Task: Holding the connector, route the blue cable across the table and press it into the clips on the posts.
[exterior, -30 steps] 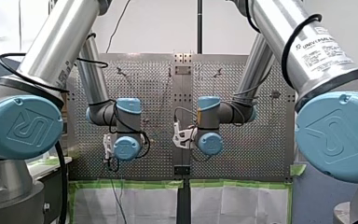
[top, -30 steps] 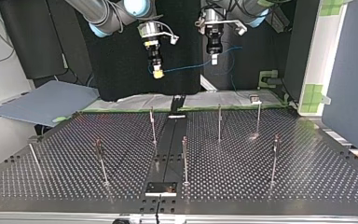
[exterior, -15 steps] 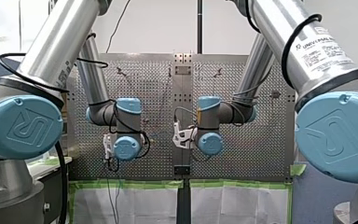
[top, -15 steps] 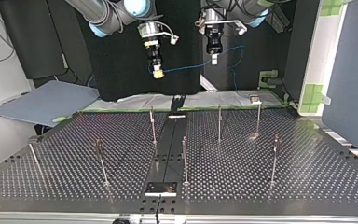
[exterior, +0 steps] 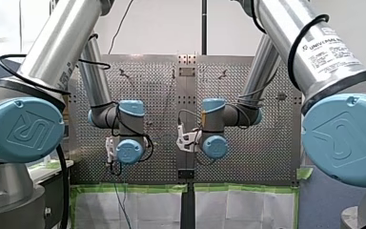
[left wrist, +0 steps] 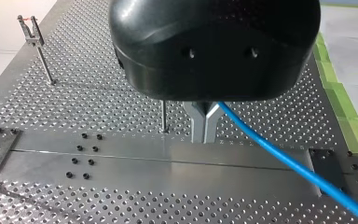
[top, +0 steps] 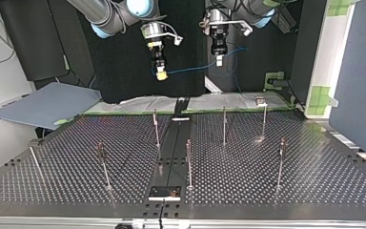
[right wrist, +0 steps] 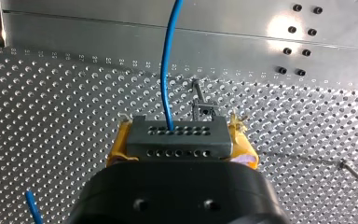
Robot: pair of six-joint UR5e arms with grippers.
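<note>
Top view: both arms hang in the upper middle of the frame, well above the perforated metal worktop. A thin blue cable is strung between my right end effector and my left end effector. It reaches none of the slim metal posts with clips. Routing not yet begun, by my reading.

Risks:
- Slack loops at the upper right of the frame, past my left end effector. It could catch on a post during the carry.
- The cable leaves the connector from one small hole. A hard sideways pull could kink it there or twist the block in the pads.
- The clips are narrow. Coming down off-line would bend a post rather than seat the cable.

Right wrist view: a grey rectangular connector block with rows of holes sits pinched between the yellow pads, which are spread only to the block's width. The cable runs straight ahead from it.

Left wrist view: the metal fingers meet at their tips. The cable comes out right beside them, apparently pinched, and runs off over the worktop.
</note>
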